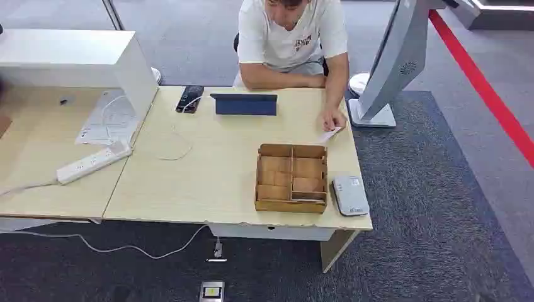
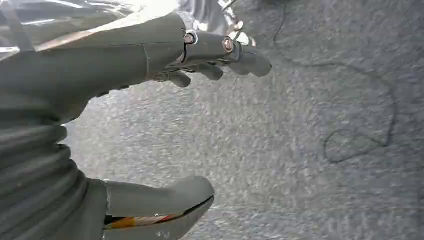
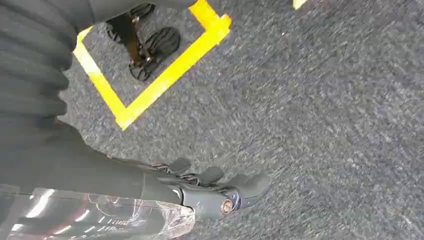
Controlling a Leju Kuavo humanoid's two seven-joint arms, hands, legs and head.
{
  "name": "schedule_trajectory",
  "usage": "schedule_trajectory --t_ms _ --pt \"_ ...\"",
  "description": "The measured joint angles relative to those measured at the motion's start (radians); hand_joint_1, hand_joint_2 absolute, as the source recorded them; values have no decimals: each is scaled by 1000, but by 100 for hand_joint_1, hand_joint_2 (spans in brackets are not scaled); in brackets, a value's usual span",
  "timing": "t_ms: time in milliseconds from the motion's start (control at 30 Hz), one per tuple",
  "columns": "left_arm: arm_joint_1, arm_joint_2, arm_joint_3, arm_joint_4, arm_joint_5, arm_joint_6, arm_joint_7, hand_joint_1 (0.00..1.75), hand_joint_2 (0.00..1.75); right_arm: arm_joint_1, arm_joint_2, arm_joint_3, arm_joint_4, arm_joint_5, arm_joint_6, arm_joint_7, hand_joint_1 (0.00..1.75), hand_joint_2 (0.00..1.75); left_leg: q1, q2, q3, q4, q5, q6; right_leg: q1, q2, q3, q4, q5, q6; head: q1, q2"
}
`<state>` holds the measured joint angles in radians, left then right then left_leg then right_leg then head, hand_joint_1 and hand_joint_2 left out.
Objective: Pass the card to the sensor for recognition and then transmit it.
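Left hand and right hand hanging empty, fingers apart; card waiting under person's hand, sensor untouched.

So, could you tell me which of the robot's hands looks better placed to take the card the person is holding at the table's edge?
Probably the right. The card, the person's hand and the grey sensor all sit on the table's right side. Both the left hand and right hand hang empty over carpet.
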<state>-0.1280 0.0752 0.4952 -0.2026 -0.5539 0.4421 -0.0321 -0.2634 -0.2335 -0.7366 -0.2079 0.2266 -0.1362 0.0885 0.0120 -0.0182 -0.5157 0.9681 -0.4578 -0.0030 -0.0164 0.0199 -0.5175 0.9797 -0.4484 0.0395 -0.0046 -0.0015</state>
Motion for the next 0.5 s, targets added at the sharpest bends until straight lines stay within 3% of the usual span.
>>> schedule_trajectory --t_ms 300,500 --pt "-3 6 31 0 42 -3 -58 0 175 -39 26 0 0 -22 -24 13 0 175 0 0 0 0 0 0 0 0 0 0 0 0 0 0" --pt "-6 18 54 0 38 -4 -55 0 175 -82 35 -33 0 -157 -131 -42 0 175 0 0 0 0 0 0 0 0 0 0 0 0 0 0"
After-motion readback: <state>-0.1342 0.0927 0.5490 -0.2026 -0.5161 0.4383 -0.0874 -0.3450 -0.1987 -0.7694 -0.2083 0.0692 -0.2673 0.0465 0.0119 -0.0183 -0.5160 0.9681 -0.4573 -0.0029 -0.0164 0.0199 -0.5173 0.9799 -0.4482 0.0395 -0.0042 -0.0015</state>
